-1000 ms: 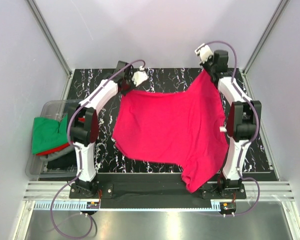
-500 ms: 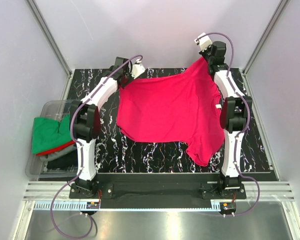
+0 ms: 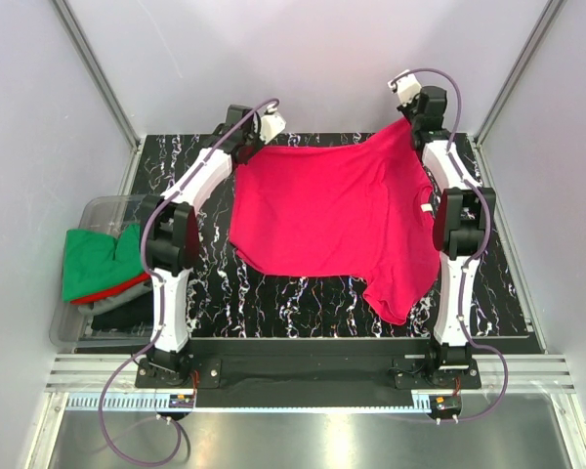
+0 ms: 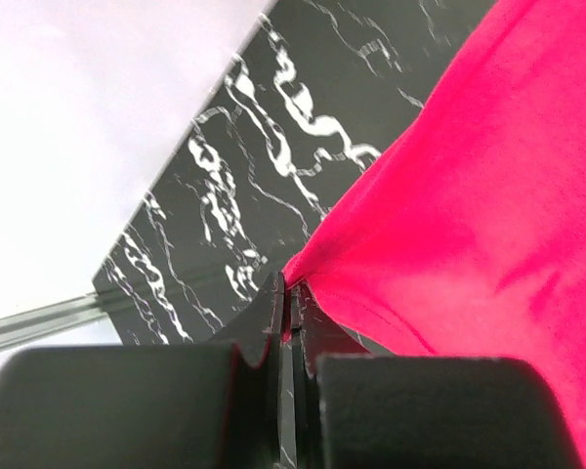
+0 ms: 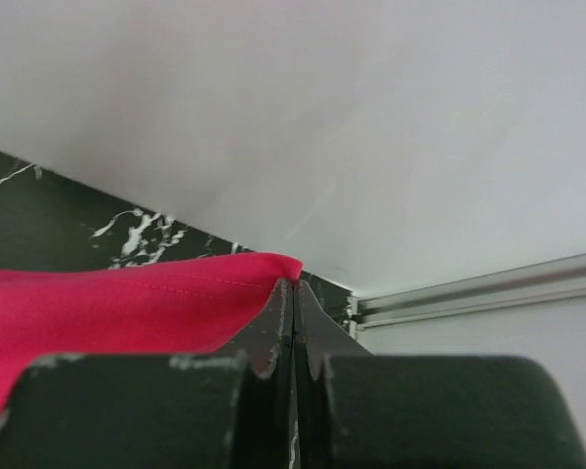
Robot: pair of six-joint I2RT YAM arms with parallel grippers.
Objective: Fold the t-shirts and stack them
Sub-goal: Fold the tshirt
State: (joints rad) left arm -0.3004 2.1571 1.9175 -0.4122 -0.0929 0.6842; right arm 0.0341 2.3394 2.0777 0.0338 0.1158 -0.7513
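Stretched straighter than half a second ago along the far edge of the crimson t-shirt (image 3: 337, 215), with the right corner brought lower and a little outward and the left corner carried slightly farther back. Spread now over the middle of the black marbled tabletop (image 3: 303, 298), far edge lifted, near part lying flat, one sleeve trailing toward the near right. Held that way, most likely, to pull out slack before laying flat for folding. Clamped shut on the far-left corner with the left pincer (image 4: 291, 293); clamped shut on the far-right corner with the right pincer (image 5: 293, 286), cloth pinched right at the tips in both wrist views. Kept higher on the right side, hence the peak of cloth there. Parked well apart to the left, in a clear plastic bin (image 3: 103, 201): a green t-shirt (image 3: 93, 256) on top, a red t-shirt (image 3: 117, 290) beneath, a dark t-shirt (image 3: 112, 311) lowest. Left there, presumably, until the crimson one is folded.
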